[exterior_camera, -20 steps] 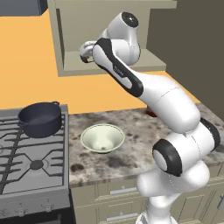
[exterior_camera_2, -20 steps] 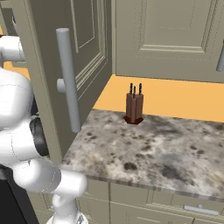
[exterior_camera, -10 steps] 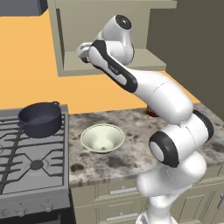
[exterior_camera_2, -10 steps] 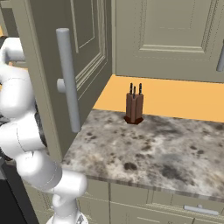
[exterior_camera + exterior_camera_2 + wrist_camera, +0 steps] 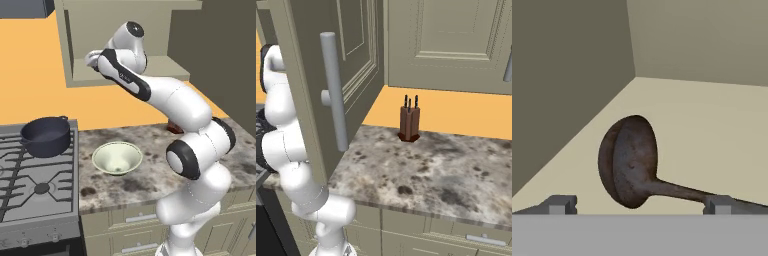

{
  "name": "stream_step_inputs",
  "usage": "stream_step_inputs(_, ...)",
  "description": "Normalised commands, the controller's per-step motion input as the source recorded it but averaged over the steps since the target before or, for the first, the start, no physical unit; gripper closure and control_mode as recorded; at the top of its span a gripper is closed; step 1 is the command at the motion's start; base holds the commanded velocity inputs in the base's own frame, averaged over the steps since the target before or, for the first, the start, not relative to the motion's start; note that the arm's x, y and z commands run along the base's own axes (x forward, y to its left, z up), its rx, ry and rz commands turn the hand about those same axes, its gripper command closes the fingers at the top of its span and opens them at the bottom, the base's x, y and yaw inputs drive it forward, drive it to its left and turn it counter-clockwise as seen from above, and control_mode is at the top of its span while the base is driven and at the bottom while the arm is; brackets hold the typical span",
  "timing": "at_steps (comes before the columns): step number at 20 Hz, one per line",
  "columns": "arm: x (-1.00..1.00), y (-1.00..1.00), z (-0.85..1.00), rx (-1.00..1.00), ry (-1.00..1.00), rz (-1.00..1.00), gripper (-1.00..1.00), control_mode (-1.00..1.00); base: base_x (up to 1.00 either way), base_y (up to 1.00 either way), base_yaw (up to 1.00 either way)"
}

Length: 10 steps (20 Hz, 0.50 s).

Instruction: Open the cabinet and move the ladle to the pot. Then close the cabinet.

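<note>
The cabinet (image 5: 130, 70) stands open, its door (image 5: 303, 75) swung out with the long grey bar handle (image 5: 336, 95) facing the right base view. On the pale shelf lies the ladle (image 5: 629, 160), dark and rusty, its cup on edge and its thin handle running right past one fingertip (image 5: 717, 204). My gripper (image 5: 639, 205) is open just short of the cup, one tip on each side. From the left base view my gripper (image 5: 91, 59) reaches into the cabinet's left part. The pot (image 5: 46, 136) sits on the stove's back right burner.
A cream bowl (image 5: 116, 158) rests on the speckled counter (image 5: 140, 185) right of the stove (image 5: 35, 190). A knife block (image 5: 409, 122) stands at the counter's back by the orange wall. The open door juts out over the counter's left side in the right base view.
The hand has slid a little further left into the cabinet, and the upper arm has swung with it. Jaws stay wide; pot and bowl have not moved.
</note>
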Motion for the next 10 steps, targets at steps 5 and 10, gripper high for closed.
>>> stream_step_inputs(5,0.34,0.18,-0.01,0.0,0.0,0.0,-1.0,-1.0,0.0,0.0,0.0)
stream_step_inputs(10,0.27,0.14,-0.01,0.0,0.0,0.0,-1.0,-1.0,0.0,0.0,0.0)
